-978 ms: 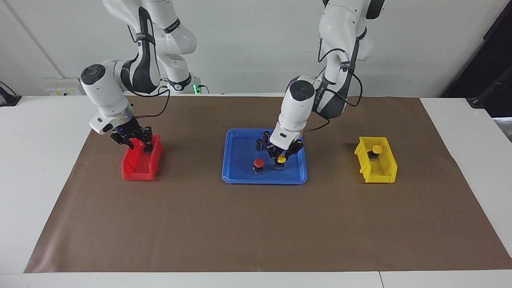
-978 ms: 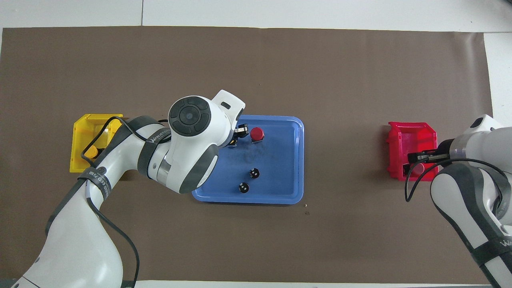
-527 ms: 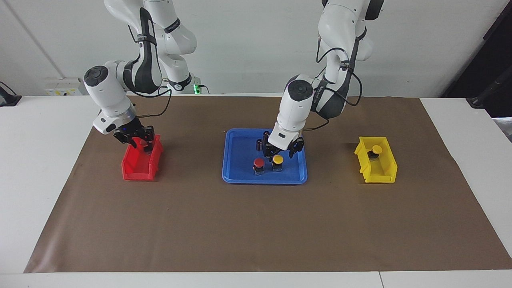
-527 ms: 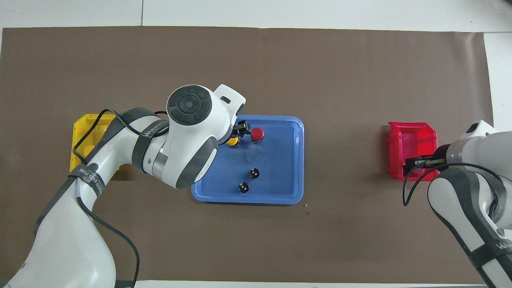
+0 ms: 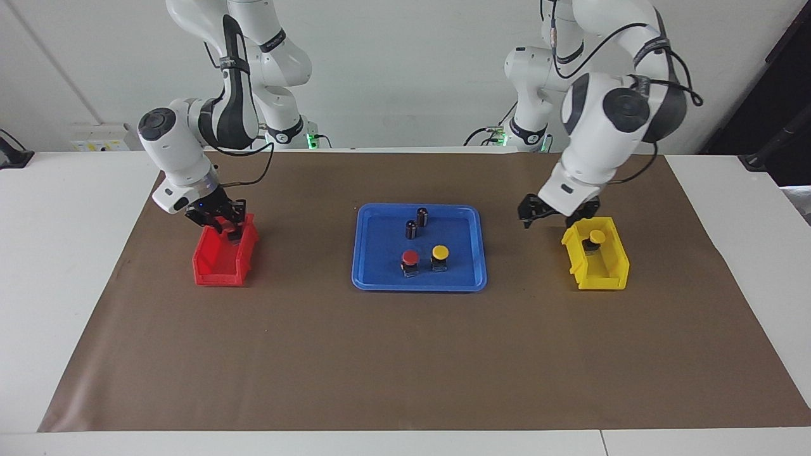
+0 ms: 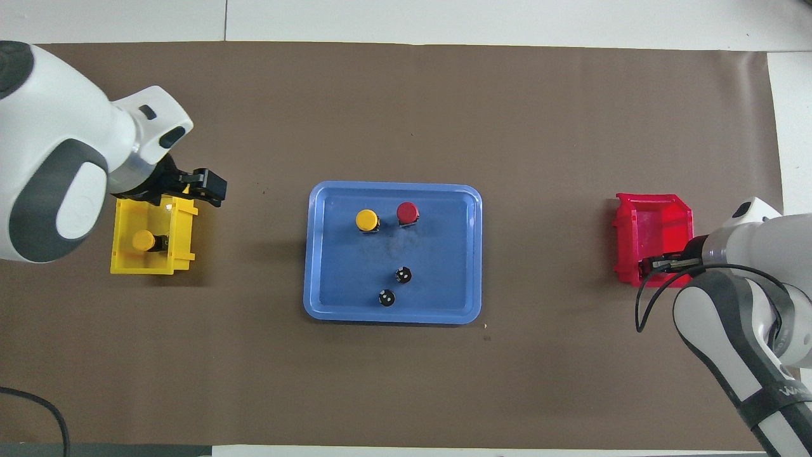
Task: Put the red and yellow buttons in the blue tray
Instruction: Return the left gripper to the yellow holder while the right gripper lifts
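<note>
The left pincer (image 5: 557,214), seemingly empty, its gap unclear, hangs above the small yellow plastic bin (image 5: 611,269) at frame right. The right pincer (image 5: 218,221) dips into the small red plastic bin (image 5: 215,271) at frame left; its grip I cannot tell

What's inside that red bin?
The right gripper reaches into the red bin at the end nearer the robots. Its fingers and the bin wall hide whatever lies there; the rest looks bare.
</note>
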### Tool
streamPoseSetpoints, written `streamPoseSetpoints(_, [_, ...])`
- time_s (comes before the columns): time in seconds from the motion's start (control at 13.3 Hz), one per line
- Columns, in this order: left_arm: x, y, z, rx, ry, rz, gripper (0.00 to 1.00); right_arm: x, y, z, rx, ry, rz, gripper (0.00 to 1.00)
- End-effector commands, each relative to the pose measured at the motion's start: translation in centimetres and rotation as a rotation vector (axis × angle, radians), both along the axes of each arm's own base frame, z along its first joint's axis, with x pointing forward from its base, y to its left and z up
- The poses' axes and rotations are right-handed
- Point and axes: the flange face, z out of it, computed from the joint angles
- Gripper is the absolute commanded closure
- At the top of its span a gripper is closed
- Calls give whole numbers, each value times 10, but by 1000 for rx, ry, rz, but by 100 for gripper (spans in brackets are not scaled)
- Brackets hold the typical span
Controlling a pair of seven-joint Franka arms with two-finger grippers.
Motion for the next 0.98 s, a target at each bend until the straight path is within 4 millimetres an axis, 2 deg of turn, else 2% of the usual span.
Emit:
streamPoseSetpoints(0.0, [-18,47,-14,26,-28,-33,0,-3,0,6,14,-26,20,76])
streamPoseSetpoints(0.08, [-25,61,-26,19,-55,-44,3,8,0,17,12,-35,24,76])
streamPoseSetpoints(0.23, [-39,85,-50,10,-124,-20,22,41,13,51,19,13,53,76])
streamPoseSetpoints(0.3, [-39,87,-53,10,-129,-15,28,59,26,71,22,38,75,76])
streamPoseSetpoints(0.45, [-40,95,-58,9,-124,-16,30,93,58,113,15,62,39,76])
streamPoseSetpoints(0.6, [-41,99,-69,10,-136,-26,30,114,129,143,4,42,-11,76])
streamPoseSetpoints(0.75, [-41,100,-78,9,-151,-26,30,118,203,147,11,-15,-105,77])
streamPoseSetpoints(0.83, [-43,100,-83,8,-144,-23,30,116,229,145,25,-48,-131,77])
streamPoseSetpoints(0.9, [-44,100,-87,8,-142,-23,30,114,253,132,34,-68,-151,77])
